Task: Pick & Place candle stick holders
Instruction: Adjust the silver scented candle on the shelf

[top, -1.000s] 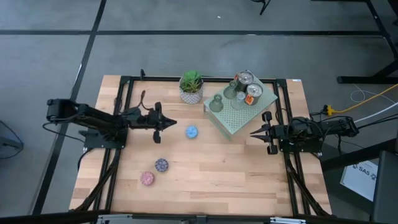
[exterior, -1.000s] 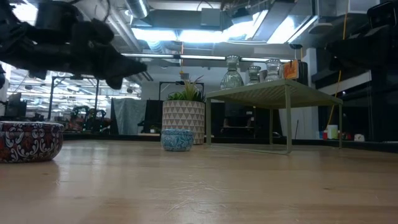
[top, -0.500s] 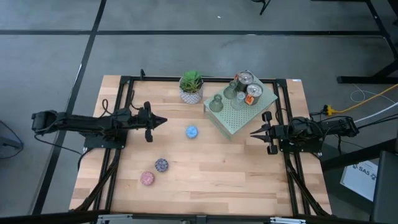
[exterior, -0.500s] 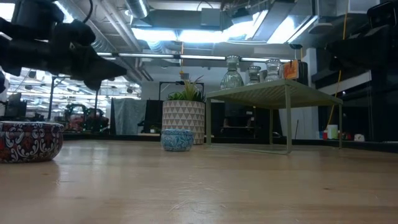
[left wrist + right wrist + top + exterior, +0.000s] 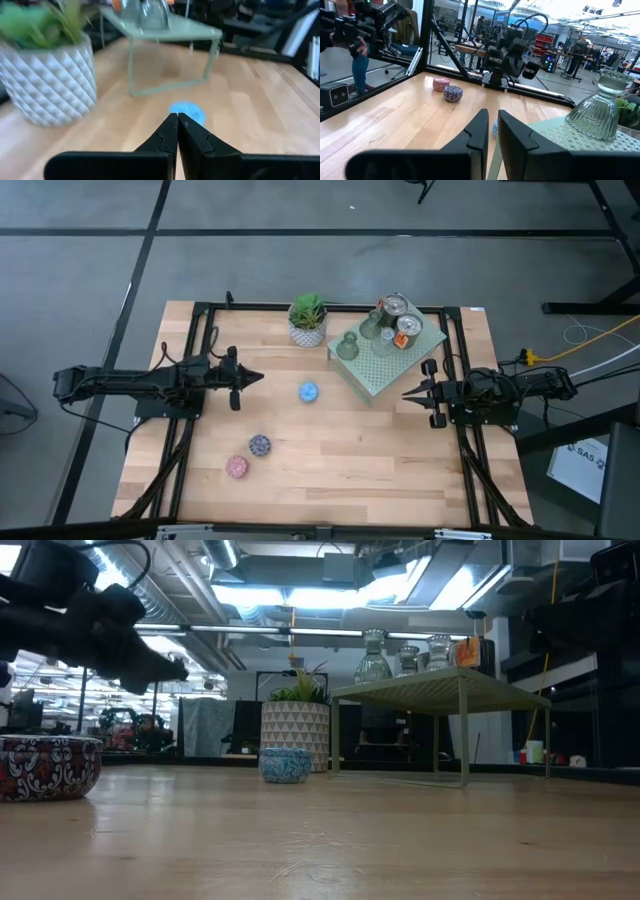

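1. The left gripper (image 5: 256, 376) hangs above the wooden table (image 5: 330, 465), left of the blue candle holder (image 5: 308, 391), fingers pressed together on nothing; its nose points at that holder.
2. Well short of the blue holder, toward the table's near-left corner, the pink holder (image 5: 236, 467) and the purple mosaic holder (image 5: 260, 445) sit just beside each other.
3. Behind the blue holder stands the plant in its white patterned pot (image 5: 307, 321); to the holder's right is the pale green perforated stand (image 5: 372, 372), carrying an olive holder (image 5: 347, 346), a clear ribbed glass holder (image 5: 383, 341) and two silver-topped drink cans.
4. The right gripper (image 5: 408, 392) waits right of the blue holder, just off the stand's near edge, fingers drawn together and empty.
5. Risks, as I judge them: the left fingers must part before any descent, or they will shove the low blue holder away; a wide reach could nudge the plant pot; the right arm, lifting carelessly, could catch the stand and topple the glassware crowded on top.
6. The surface is pale wood planks inside a black frame; beyond lies grey floor, and the low view shows a workshop with bright ceiling lights; a person's legs (image 5: 359, 65) appear far behind the table.
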Available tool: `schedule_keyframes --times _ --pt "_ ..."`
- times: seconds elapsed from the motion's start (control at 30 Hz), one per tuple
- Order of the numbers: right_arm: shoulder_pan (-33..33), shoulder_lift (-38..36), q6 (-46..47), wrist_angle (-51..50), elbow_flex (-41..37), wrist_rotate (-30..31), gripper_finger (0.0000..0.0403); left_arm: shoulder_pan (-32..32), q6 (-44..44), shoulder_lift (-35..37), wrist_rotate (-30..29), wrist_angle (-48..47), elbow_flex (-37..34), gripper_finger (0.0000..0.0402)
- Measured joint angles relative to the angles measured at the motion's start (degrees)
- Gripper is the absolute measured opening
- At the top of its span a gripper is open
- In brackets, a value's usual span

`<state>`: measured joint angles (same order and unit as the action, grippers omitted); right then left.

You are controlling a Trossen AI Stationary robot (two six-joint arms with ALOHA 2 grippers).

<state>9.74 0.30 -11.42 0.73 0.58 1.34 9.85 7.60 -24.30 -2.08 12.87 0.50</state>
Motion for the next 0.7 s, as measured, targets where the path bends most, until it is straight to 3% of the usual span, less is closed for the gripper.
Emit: schedule_keyframes --times 0.13,0.37,0.7 --pt "-0.02 0.00 0.00 0.02 -0.02 0.00 0.0044 0.00 2.47 -0.05 2.98 -3.92 0.01 0.0006" --pt "-0.02 0.00 0.78 0.58 -0.02 -0.01 0.0044 0.00 2.62 -0.04 3.29 -4.58 0.01 0.0006" --pt "-0.02 0.00 19.31 8.06 -0.02 -0.28 0.0044 0.00 2.26 -0.04 3.25 -4.58 0.01 0.0006"
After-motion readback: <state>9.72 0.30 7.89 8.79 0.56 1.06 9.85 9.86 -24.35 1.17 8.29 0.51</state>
